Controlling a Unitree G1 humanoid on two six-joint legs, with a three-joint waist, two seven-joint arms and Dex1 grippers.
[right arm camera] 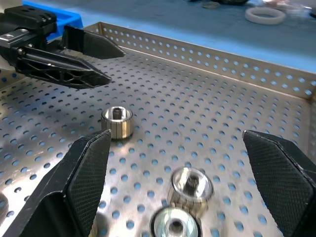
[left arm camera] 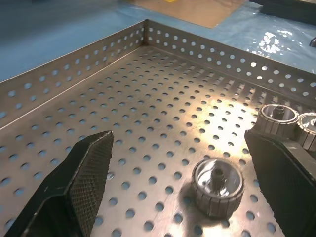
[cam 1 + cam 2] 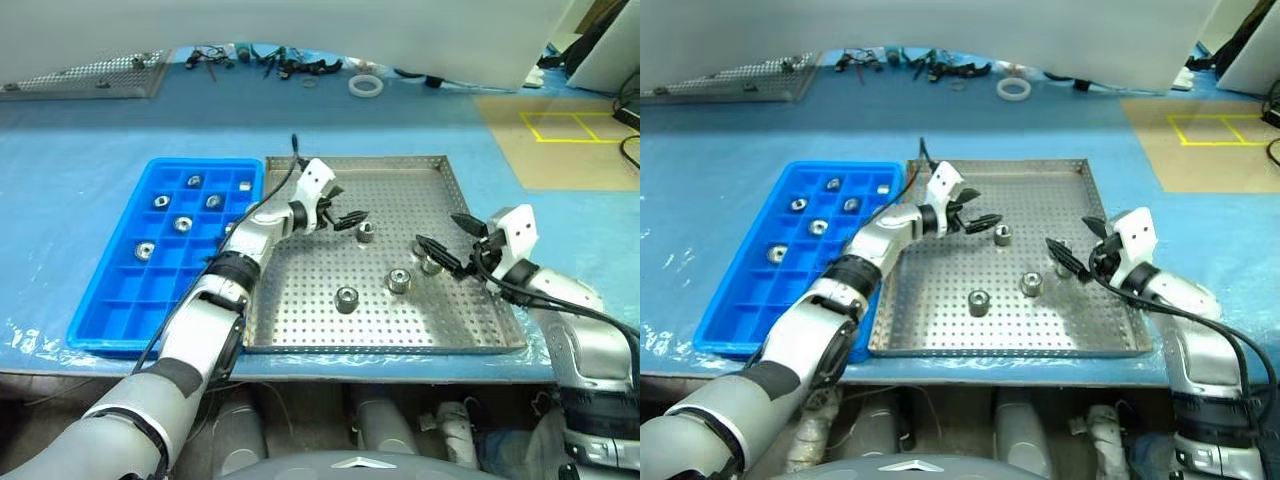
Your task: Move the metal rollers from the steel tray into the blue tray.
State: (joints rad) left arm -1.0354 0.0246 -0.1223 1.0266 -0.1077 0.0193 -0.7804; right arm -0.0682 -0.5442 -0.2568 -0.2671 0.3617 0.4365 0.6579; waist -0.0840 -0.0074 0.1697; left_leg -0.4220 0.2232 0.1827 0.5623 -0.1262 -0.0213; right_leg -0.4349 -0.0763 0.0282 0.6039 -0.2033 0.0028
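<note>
The steel tray (image 3: 400,175) lies in the middle of the table with several metal rollers loose on its perforated floor, among them roller (image 3: 366,231), roller (image 3: 399,281) and roller (image 3: 347,298). My left gripper (image 3: 345,218) hovers open just left of the far roller, which sits between its fingers (image 2: 89,173) in the left wrist view as roller (image 2: 217,186). My right gripper (image 3: 448,238) stands open over the tray's right side, with two rollers (image 1: 191,185) close in front of it. The blue tray (image 3: 110,310) lies to the left, with several rollers (image 3: 182,224) in its compartments.
A grey perforated plate (image 3: 90,75) sits at the back left. Small tools (image 3: 270,60) and a white tape ring (image 3: 366,86) lie along the far edge. Blue film covers the table. A brown board with yellow tape (image 3: 570,125) shows at the right.
</note>
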